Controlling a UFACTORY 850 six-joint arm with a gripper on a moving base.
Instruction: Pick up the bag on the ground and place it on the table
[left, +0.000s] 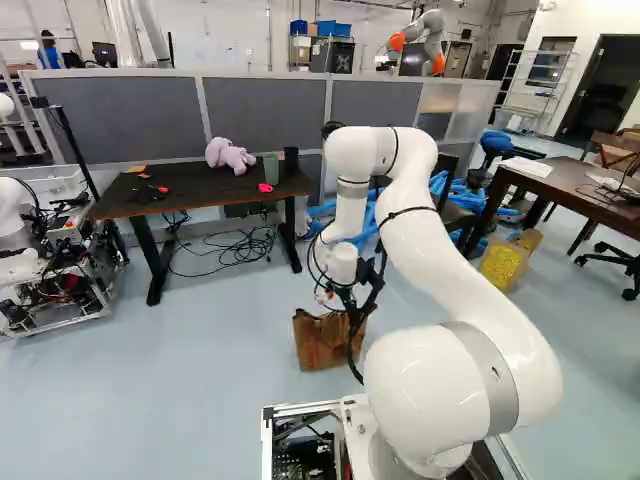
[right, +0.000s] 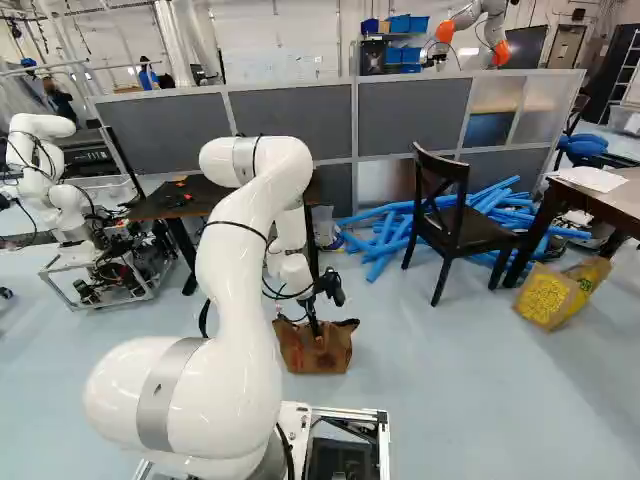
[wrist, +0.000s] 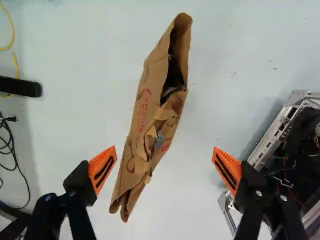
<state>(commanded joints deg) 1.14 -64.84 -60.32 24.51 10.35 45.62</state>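
Evidently one brown paper bag (wrist: 145, 117), standing upright on the floor (left: 200, 380) below my gripper (left: 354, 312). Tables, two: a dark table (left: 215, 192) bearing one lilac plush toy (left: 229, 155), and a brown table (left: 590, 196) at the left base view's right. Chairs (right: 465, 238), several. Bag creased, red-printed, its long mouth narrow, dark within, rim folded and ragged. My two fingers stand wide apart, gripping nothing.
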